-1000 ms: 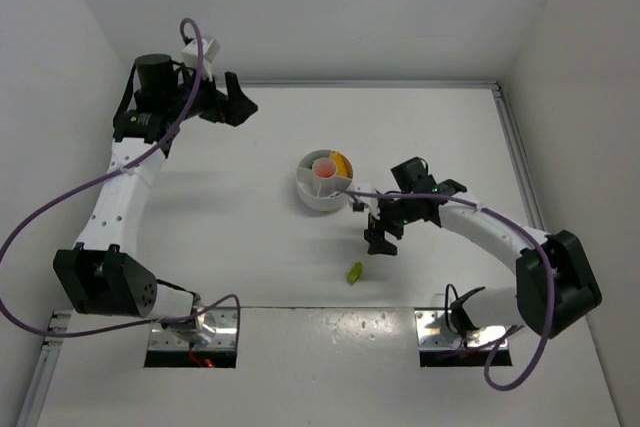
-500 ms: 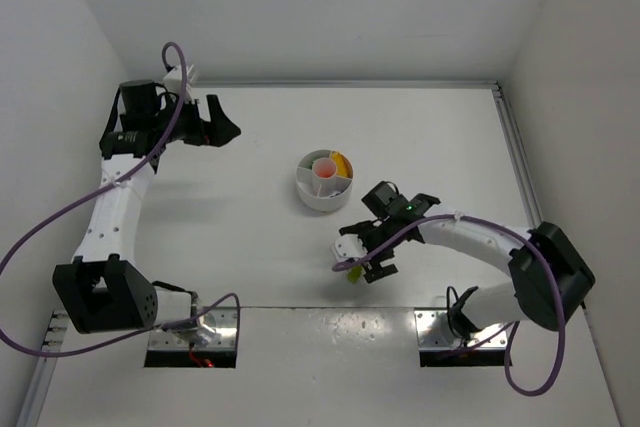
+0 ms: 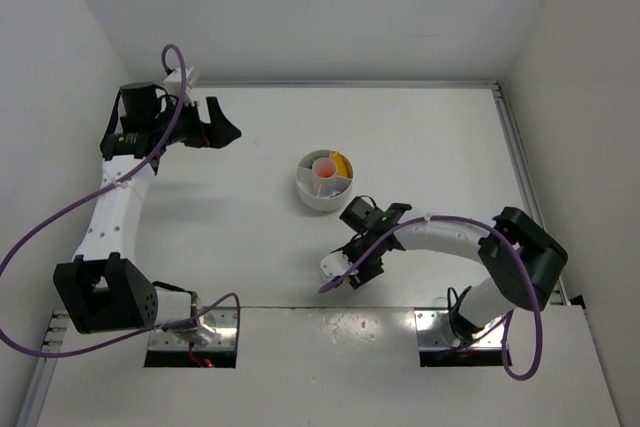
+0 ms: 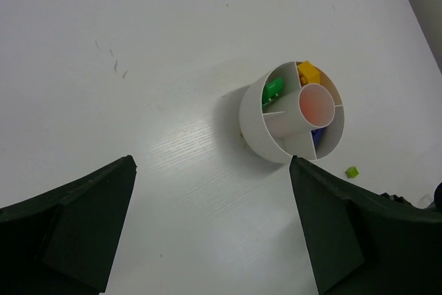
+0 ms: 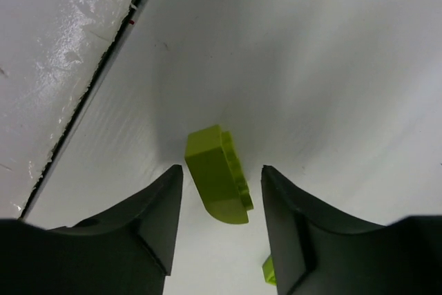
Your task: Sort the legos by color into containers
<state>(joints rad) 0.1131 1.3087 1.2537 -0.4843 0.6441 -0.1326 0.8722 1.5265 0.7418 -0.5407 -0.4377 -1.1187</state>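
Observation:
A lime lego (image 5: 215,174) lies on the white table near its front edge. My right gripper (image 5: 222,168) is down over it, one finger (image 5: 155,219) on each side, a small gap left on both; the jaws are open and partly narrowed. From above, the right gripper (image 3: 352,272) covers that lego. A second tiny lime bit (image 5: 268,269) lies close by, and one lime bit (image 4: 352,171) shows beside the round white dish (image 4: 259,139). The dish holds a green lego (image 4: 273,90), a yellow one (image 4: 308,72) and a dark blue one (image 4: 315,136). My left gripper (image 3: 225,122) hovers open at the far left.
A dark seam and a shiny metal strip (image 5: 90,88) run along the table's front edge just beyond the lime lego. Purple cables loop off both arms. The dish (image 3: 310,197) stands mid-table, a short way behind the right gripper.
My right arm swung from beside the dish toward the front edge and dropped over the lime lego, its jaws narrowing. The left arm drew back slightly to the left.

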